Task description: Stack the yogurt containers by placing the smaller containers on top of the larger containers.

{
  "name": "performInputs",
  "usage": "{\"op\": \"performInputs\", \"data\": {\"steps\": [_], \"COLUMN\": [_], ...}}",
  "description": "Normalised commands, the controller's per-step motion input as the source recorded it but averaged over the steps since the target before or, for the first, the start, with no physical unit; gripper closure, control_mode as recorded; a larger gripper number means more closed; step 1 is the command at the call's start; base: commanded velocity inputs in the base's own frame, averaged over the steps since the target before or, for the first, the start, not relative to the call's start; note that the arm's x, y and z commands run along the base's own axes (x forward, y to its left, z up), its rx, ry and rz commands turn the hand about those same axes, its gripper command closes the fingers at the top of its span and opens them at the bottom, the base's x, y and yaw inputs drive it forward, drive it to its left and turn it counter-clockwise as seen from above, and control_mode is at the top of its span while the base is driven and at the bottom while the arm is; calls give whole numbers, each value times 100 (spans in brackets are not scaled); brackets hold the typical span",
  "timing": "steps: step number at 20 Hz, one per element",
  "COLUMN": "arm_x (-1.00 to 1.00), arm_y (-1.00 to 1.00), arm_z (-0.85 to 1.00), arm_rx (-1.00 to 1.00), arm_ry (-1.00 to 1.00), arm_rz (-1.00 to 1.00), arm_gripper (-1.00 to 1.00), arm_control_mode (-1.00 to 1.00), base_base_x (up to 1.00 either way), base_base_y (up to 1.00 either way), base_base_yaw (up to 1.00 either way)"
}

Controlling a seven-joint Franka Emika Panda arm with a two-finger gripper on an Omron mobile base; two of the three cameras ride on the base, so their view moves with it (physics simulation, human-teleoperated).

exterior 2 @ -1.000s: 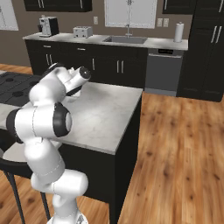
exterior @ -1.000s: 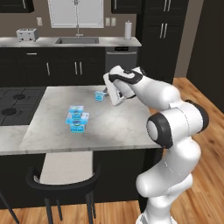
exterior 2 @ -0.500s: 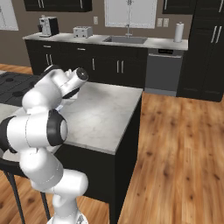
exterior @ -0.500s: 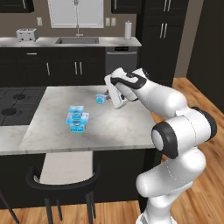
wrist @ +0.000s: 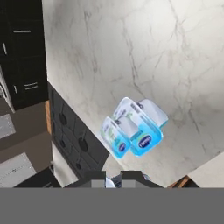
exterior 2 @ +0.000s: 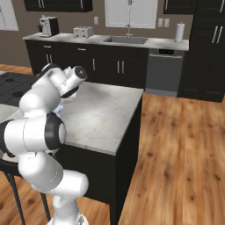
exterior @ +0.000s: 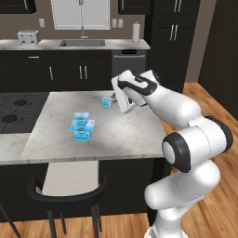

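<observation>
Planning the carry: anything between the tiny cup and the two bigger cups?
No, bare countertop between tiny cup and the two bigger cups, in the left base view.

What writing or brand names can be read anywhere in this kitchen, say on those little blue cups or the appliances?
Yogurt cups: each carries a dark blue oval logo, seen in the hand view, but it is too blurred to read.
Toaster: no lettering can be made out.
Coffee maker: no lettering can be made out.
Dishwasher: no readable markings.
Nothing else in the pictures bears legible text.
</observation>
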Motion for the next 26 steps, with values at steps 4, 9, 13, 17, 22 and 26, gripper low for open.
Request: {"op": "performInputs", "data": {"steps": [4, 9, 13, 17, 22, 26], "arm_x": [0, 0, 0, 0, 0, 0], "arm_y": [4, 19, 24, 23, 20, 14], "arm_z": [0, -14, -14, -2, 0, -12], "arm_rx": [0, 0, -1, 0, 0, 0], "arm_ry": [3, 6, 7, 4, 1, 0], "arm_rz": [0, 0, 0, 0, 0, 0], "arm_gripper": [100, 100, 100, 100, 100, 100], "arm_control_mode": [-100, -100, -100, -100, -100, -100], "base_base_x": [0, 0, 0, 0, 0, 0], "base_base_y": [0, 0, 0, 0, 0, 0], "base_base_yaw": [0, 0, 0, 0, 0, 0]}}
